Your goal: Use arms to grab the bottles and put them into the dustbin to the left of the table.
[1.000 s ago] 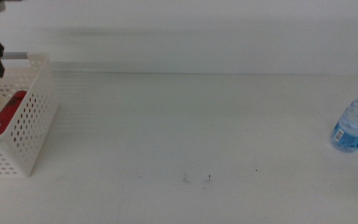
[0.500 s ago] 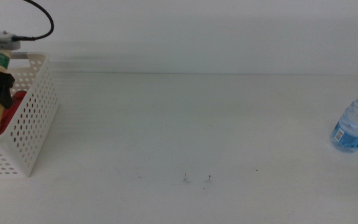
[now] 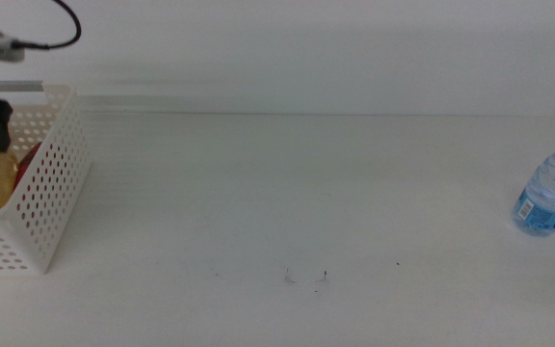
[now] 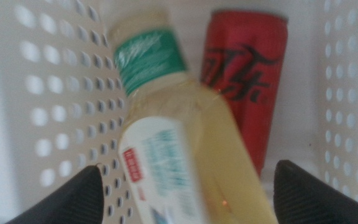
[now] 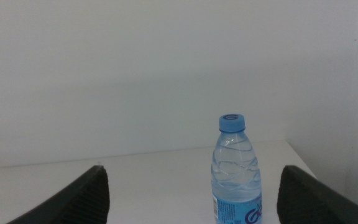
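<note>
Over the bin (image 3: 41,207) at the surface's (image 3: 297,193) left, our left gripper (image 4: 185,199) hangs wide, the tea bottle (image 4: 185,155) lying inside beside a red can (image 4: 244,81). Far right, our right gripper (image 5: 191,193) gapes toward the upright water bottle (image 5: 236,174).

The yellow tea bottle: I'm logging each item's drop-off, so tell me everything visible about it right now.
The yellow-tea plastic bottle has clear walls showing pale yellow liquid, a green band near its neck and a white printed label lower down. It lies tilted inside the white perforated plastic basket, beside the red can and apparently against it. The left gripper sits over it with jaws spread to either side, not touching it. Its cap is blurred.
</note>
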